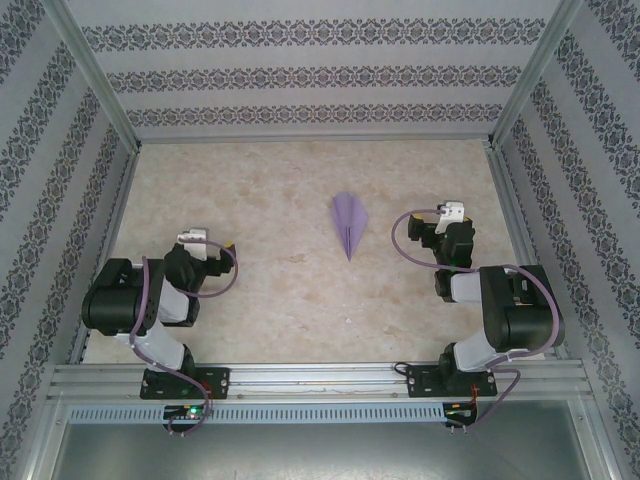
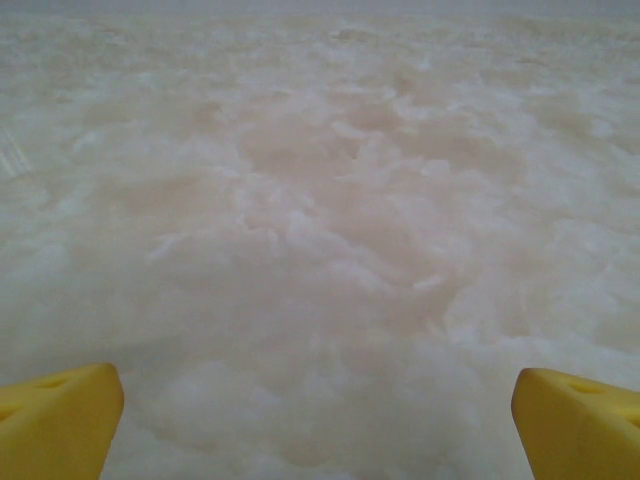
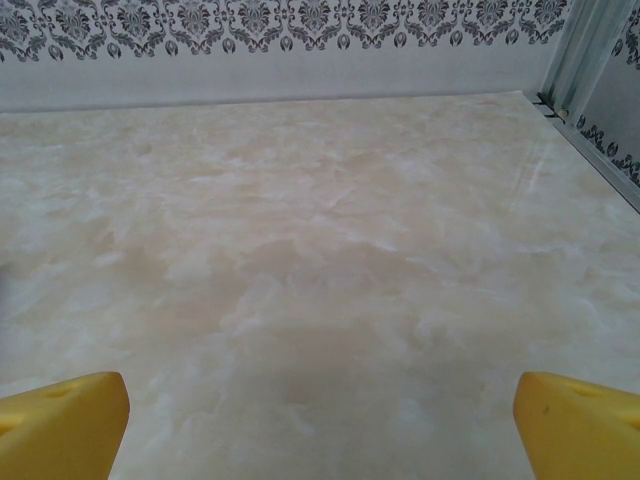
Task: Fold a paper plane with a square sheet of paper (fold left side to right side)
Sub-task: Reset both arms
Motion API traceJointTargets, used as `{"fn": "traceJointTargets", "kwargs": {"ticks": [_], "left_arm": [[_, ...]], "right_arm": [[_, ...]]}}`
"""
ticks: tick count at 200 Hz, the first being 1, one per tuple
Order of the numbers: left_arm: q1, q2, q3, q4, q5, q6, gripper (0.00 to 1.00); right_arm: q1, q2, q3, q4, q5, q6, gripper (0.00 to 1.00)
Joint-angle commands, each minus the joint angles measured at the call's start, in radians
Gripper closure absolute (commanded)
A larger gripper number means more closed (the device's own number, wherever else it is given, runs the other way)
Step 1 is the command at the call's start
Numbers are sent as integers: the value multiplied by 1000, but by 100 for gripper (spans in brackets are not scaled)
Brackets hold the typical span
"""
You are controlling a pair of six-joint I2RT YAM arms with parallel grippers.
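From the top external view, the paper plane (image 1: 349,224) lies as a slim lilac dart on the tabletop (image 1: 270,200), about midway between the arms, nose toward the near rail (image 1: 320,380) and centre crease up. The left end effector (image 1: 205,246) and right end effector (image 1: 440,222) sit folded close to their own bases, each well apart from the plane and holding nothing. The folding looks done, or at most needs a last press along the crease, which would call for one arm to reach inward and come down flat on the paper. Bare tabletop rings the plane, and the patterned walls (image 1: 300,75) stand far off. In the left wrist view, the yellow fingers (image 2: 60,425) are spread wide over bare marbled surface. In the right wrist view, its fingers (image 3: 575,425) are likewise spread wide, with open tabletop ahead up to the back wall and a frame post (image 3: 580,50) at the right corner.
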Motion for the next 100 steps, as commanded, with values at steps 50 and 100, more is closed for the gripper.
{"fn": "traceJointTargets", "kwargs": {"ticks": [50,100], "left_arm": [[16,-42,102,-44,-19,-29,1],[-7,-56,226,-296,-46,-2,1]], "right_arm": [[12,-1,11,11,19,4,2],[12,0,11,9,18,5,2]]}}
